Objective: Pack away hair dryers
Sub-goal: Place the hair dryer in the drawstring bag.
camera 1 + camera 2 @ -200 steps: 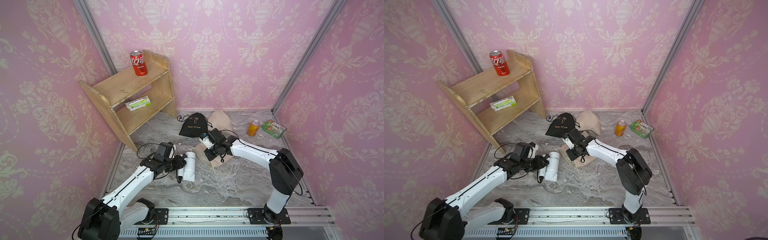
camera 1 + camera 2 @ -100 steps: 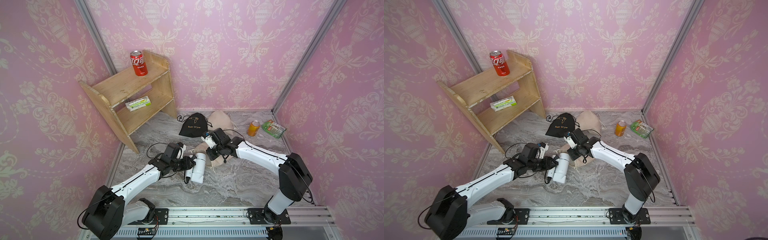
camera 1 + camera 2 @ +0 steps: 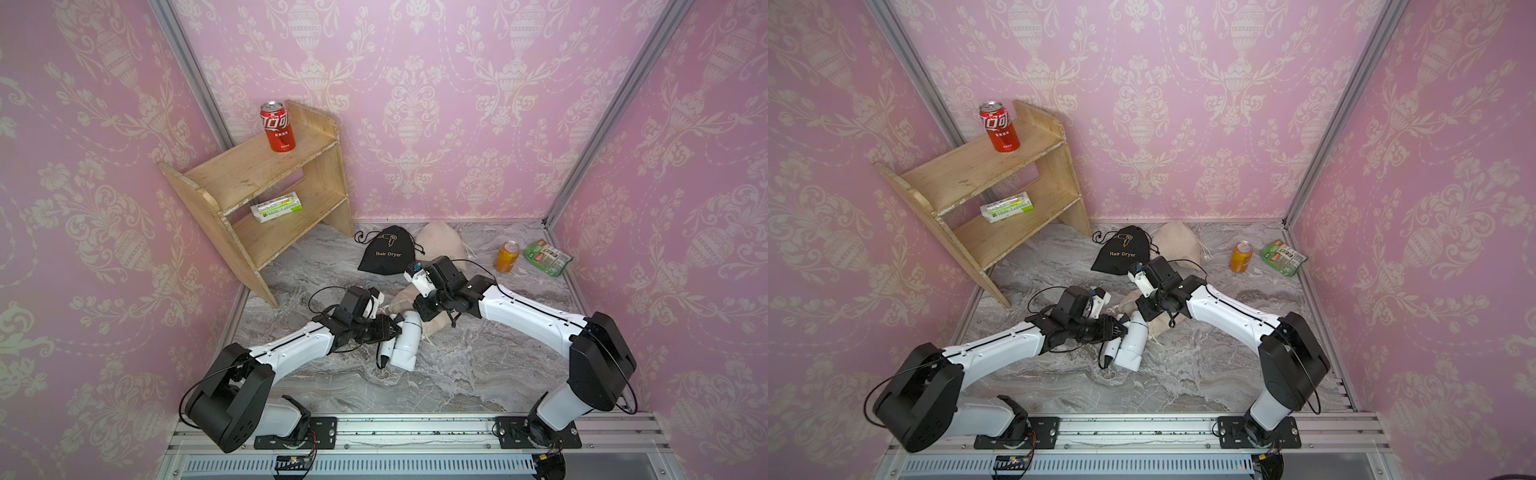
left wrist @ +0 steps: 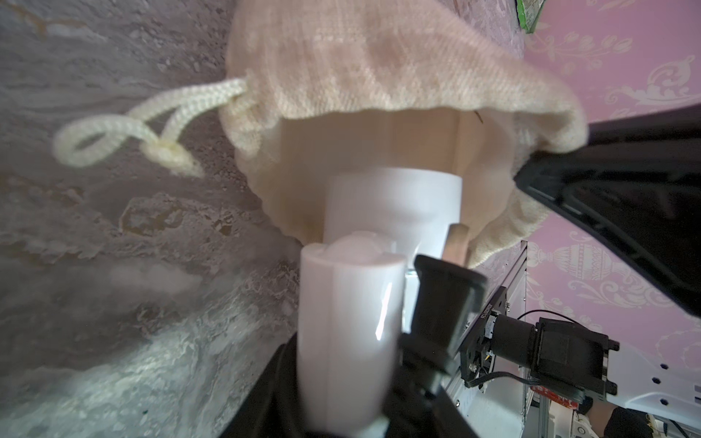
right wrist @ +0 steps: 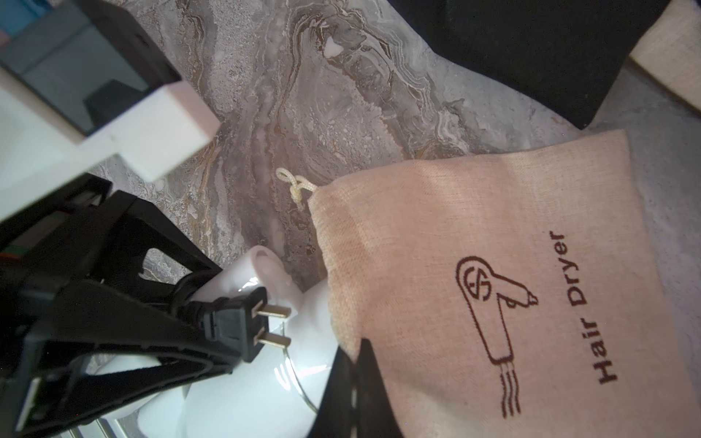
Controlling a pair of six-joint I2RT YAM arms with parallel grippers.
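Left wrist: white hair dryer (image 4: 349,322) in left end effector's (image 4: 343,413) grip

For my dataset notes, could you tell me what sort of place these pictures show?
Most likely a staged robot test booth rather than a real room: pink wallpaper panels in aluminium framing, a metal rail carrying the left arm and right arm, and a small wooden shelf with a cola can.

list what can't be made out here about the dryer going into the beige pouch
- Inside of the beige pouch: left wrist view, the blurred white hair dryer blocks most of it.
- Pouch mouth in both top views: the right gripper covers it.
- Contents of the black pouch: top views, its fabric hides them.
- Print on the green packet: too small in top views.
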